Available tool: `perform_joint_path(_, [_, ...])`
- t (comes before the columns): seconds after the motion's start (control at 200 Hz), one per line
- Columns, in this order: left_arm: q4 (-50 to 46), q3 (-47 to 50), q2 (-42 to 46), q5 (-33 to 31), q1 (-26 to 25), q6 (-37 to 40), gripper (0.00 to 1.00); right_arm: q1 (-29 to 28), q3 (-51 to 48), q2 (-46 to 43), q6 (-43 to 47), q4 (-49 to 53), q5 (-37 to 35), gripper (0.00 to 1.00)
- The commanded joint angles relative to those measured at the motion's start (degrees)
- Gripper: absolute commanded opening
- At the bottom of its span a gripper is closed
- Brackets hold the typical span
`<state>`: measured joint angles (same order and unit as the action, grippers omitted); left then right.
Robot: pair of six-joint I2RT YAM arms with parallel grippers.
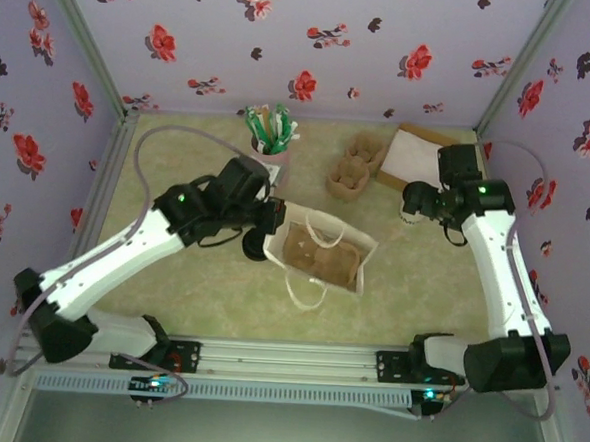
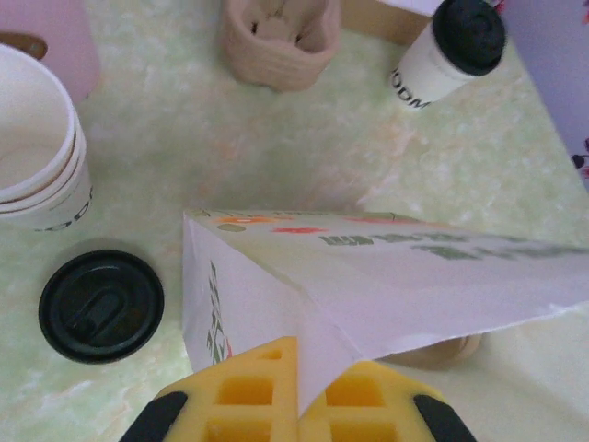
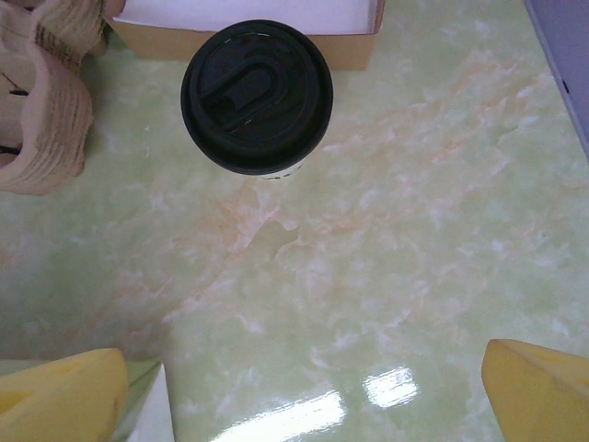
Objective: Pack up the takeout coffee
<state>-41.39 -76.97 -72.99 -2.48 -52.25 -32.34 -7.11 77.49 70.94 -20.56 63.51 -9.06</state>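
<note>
Left arm stretched forward and inward, left gripper with fingers pressed together on the edge of the paper bag; right arm reaching forward, wrist turned inward, right gripper facing down, jaws wide apart, holding nothing

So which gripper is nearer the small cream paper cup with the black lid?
Right. The right gripper hangs open close to the cup; the left gripper is farther off, clamped on the white paper bag.

Takeout coffee ahead of right gripper: cream cup, black lid. Table pale green marble, orange veins. Bag at left gripper tips: white, green-red print. Fingers yellow. Loose lid left of them, black. Walls lilac, red flowers, kinda loud.
</note>
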Motion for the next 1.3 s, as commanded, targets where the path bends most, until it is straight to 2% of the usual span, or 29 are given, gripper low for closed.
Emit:
perform_joint_path(0.0, [9.67,5.36,4.28,-5.15,-2.35,1.39,0.00,0.27,-1.43,-3.60,-0.03,-2.18,0.10,0.99])
perform_joint_path(0.28, [13.77,13.29,12.16,-12.97,-8.52,4.75,0.00,0.33,-5.33,-9.59,0.25,-4.39,0.01,0.99])
perform_joint_path(0.535, [13.19,13.98,11.71,-15.97,-11.03,5.40,0.00,0.27,-6.98,-8.47,0.53,-5.10,-0.42,0.99])
perform_joint_path(0.86, [4.55,6.18,5.00,-14.89,-11.21,1.14,0.00,0.13,-3.14,2.72,-1.83,-5.32,-0.61,0.99])
perform_joint_path(1.09, [-2.61,-0.70,-0.04,-10.30,-10.19,-1.96,0.00,0.39,2.65,12.05,-3.37,-6.77,-2.15,0.99])
perform_joint_path(1.295, [-6.93,-3.92,-2.46,-4.30,-6.37,-5.36,0.00,2.46,12.03,24.72,-3.91,-0.78,-2.59,0.99])
